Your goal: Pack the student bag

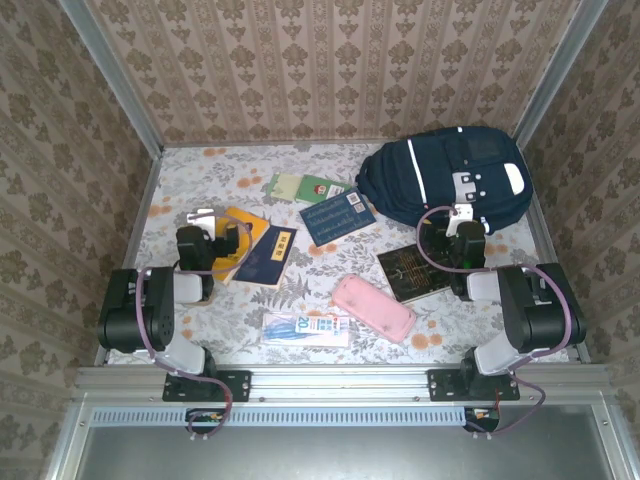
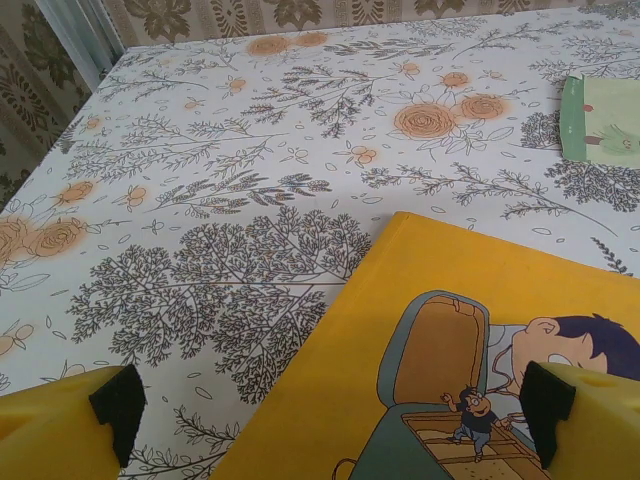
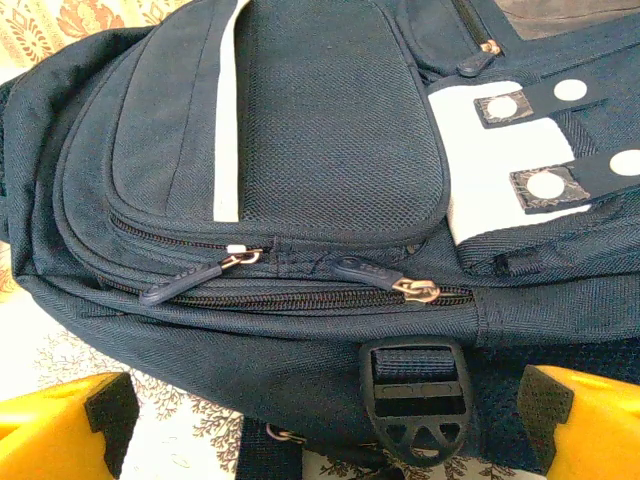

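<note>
Find the bag (image 1: 445,185) at the far right of the counter (image 1: 200,170), lying flat with the front pocket up and both zips apparently run shut. Judged as the very start: nothing packed yet, so open the bag first.

Note the right gripper (image 1: 462,215) at the bag's near edge, spread wide and holding nothing, with a buckle (image 3: 415,395) low between its fingers. Aim for the right-hand pull (image 3: 385,275), which seems to belong to the longer, lower zip, probably the main compartment. Narrow the gripper before coming down, to avoid snagging the buckle or the other pull (image 3: 190,283). Pinch the tab itself, not the fabric ridge beside it. Draw along the line of the zip, low and steady. Expect soft cloth to bunch or slide, so think about pinning the bag with the other arm.

Spread loose on the counter, all apart from the bag: a dark book (image 1: 415,270) nearest, a pink case (image 1: 372,307), a blue book (image 1: 337,218), a green book (image 1: 300,187), a navy book (image 1: 268,255) and a flat packet (image 1: 305,328).

Farther left, see the left gripper (image 1: 205,217), likewise wide and empty, poised above a corner of a yellow book (image 2: 450,350); cannot tell whether touching. Hold off lifting until the bag gapes, then take thin books by an edge.
</note>
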Motion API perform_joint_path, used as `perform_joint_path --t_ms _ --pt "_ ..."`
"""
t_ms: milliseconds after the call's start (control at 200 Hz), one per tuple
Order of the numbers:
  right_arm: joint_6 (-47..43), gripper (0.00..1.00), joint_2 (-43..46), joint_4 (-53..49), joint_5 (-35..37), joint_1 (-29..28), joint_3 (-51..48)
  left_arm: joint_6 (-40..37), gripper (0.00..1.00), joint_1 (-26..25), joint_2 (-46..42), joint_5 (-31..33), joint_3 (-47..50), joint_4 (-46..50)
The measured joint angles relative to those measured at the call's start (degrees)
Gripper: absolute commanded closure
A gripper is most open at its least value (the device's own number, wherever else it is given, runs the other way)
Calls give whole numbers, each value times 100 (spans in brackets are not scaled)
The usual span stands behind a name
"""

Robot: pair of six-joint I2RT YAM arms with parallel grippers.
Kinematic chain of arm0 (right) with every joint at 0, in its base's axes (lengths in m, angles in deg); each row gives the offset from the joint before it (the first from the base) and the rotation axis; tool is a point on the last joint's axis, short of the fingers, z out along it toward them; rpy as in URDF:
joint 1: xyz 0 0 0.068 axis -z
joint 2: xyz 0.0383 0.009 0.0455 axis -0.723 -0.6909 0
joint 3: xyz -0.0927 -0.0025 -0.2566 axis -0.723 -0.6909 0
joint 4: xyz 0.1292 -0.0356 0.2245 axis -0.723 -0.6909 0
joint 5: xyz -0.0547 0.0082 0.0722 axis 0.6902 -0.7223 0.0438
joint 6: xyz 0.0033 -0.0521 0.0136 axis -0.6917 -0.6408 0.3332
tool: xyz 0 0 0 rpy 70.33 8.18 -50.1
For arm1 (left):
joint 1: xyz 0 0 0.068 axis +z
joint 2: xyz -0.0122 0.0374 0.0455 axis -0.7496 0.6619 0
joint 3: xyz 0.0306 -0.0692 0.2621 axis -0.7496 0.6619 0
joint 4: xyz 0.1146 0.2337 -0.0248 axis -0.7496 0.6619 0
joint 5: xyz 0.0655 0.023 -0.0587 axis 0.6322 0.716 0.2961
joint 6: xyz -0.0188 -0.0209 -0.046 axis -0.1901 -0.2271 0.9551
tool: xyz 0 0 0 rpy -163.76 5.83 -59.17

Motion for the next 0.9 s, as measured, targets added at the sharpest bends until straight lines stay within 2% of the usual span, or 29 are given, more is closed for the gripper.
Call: perform_joint_path --t_ms 500,895 --pt "0 0 0 0 0 4 0 -44 0 -111 0 133 0 -2" --pt "0 0 0 -2 -2 4 0 -44 0 -31 0 2 0 0"
